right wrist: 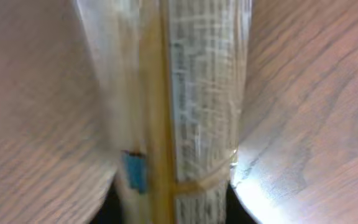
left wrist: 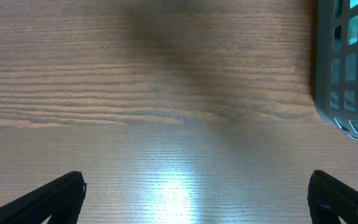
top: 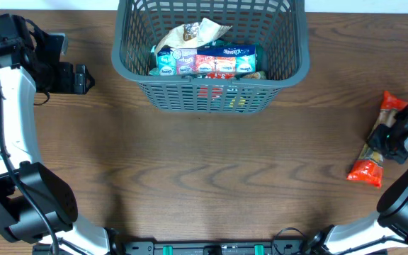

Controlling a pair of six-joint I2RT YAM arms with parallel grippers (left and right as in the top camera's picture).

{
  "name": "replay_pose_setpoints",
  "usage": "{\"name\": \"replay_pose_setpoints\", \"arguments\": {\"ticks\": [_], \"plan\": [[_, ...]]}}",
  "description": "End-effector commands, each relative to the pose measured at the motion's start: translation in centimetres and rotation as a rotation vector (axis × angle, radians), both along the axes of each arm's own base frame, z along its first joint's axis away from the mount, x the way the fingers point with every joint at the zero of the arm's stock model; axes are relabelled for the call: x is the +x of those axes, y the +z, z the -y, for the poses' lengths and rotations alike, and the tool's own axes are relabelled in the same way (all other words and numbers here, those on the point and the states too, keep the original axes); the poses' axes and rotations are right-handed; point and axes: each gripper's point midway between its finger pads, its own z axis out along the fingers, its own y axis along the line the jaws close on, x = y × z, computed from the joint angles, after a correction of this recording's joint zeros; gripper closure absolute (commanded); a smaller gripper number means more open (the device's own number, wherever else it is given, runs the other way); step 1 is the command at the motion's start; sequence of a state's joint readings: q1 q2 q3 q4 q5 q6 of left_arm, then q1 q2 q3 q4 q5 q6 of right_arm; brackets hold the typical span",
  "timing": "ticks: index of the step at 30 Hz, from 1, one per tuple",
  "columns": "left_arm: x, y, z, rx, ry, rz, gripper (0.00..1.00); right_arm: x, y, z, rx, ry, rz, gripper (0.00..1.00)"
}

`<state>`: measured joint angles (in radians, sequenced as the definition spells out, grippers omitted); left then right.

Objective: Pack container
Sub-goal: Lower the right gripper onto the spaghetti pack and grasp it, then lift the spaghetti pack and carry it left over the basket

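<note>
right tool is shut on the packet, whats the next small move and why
Probably raise the right tool a little: it is shut on the orange packet, which lies on the table, and the basket has a raised rim to clear.

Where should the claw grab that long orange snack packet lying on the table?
Around its narrow middle, coming straight down from above. The orange snack packet lies flat on the table and is long and thin, so a claw can span its short width, one side on each long edge. The right claw is shut on it just there.
</note>
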<state>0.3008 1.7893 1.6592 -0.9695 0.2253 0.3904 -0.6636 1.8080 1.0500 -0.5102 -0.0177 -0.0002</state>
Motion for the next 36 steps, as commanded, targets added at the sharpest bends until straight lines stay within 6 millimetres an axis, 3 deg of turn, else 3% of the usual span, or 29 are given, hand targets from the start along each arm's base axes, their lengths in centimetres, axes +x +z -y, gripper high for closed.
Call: {"name": "replay_pose_setpoints", "arguments": {"ticks": [1,3,6,11,15,18,20,25,31,36], "plan": [[-0.4,0.7,-0.1,0.015,-0.002,0.010,0.01,1.0,-0.7,-2.6,0.074,0.034,0.003,0.99],[-0.4,0.7,-0.1,0.014,-0.002,0.008,0.01,2.7,1.5,-3.2,0.058,0.073,0.049,0.99],[-0.5,0.6,-0.1,0.013,-0.002,0.003,0.01,5.8,6.9,-4.2,-0.005,0.151,0.134,0.99],[-0.9,0.4,0.0,0.007,-0.002,-0.015,0.01,10.1,19.2,-8.0,-0.127,0.354,0.301,0.99],[-1.2,0.3,0.1,0.003,-0.002,-0.026,0.01,11.9,28.8,-12.0,-0.231,0.525,0.429,0.99],[-1.2,0.3,0.2,0.003,-0.004,-0.026,0.01,12.3,34.7,-15.2,-0.298,0.664,0.524,0.99],[-1.2,0.3,0.2,0.002,-0.002,-0.026,0.02,12.3,37.4,-18.2,-0.322,0.822,0.591,0.99],[-1.3,0.3,0.2,-0.003,0.006,-0.030,0.01,11.3,40.8,-25.5,-0.387,1.174,0.690,0.99],[-1.5,0.2,0.3,-0.006,0.006,-0.040,0.01,10.0,41.4,-33.2,-0.487,1.519,0.742,0.99],[-1.8,0.1,0.4,-0.012,0.011,-0.053,0.01,10.6,42.5,-36.4,-0.575,1.573,0.792,0.99]]}}
